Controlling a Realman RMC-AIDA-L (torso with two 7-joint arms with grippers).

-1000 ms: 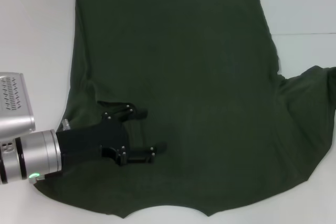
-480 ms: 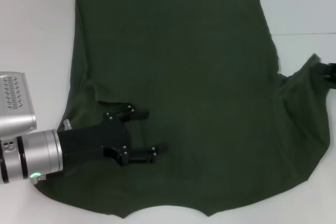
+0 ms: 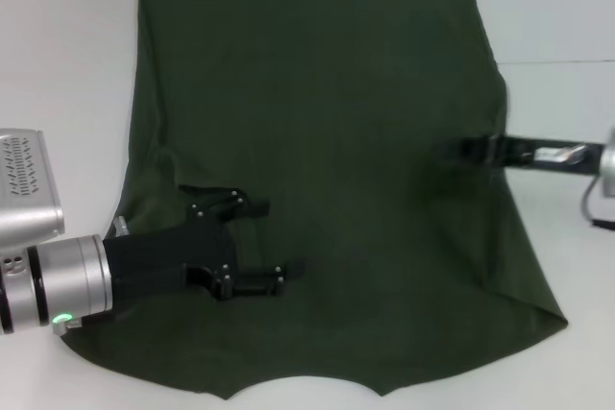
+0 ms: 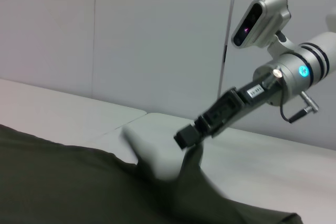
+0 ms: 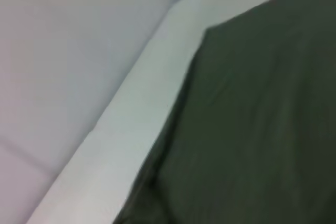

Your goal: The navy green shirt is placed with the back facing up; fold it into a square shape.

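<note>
The navy green shirt [image 3: 327, 122] lies spread flat on the white table, its hem at the far side. My left gripper [image 3: 274, 238] is held over its near left part, open, with one finger [image 3: 252, 206] and the other finger [image 3: 284, 272] wide apart over the cloth. My right gripper [image 3: 468, 150] reaches in from the right over the shirt's right side and is shut on the sleeve cloth. The left wrist view shows the right gripper [image 4: 186, 135] holding a peak of the shirt [image 4: 194, 171] lifted off the table. In the right wrist view only the shirt [image 5: 252, 129], the table and the wall show.
White table [image 3: 67, 64] surrounds the shirt on the left and right. A seam in the table top [image 3: 557, 61] runs along the right side. A pale wall [image 4: 157, 35] stands behind the table.
The right arm has come in from the right edge and carried the right sleeve inward over the shirt body, so the right side now runs straight. The left gripper stayed put.
</note>
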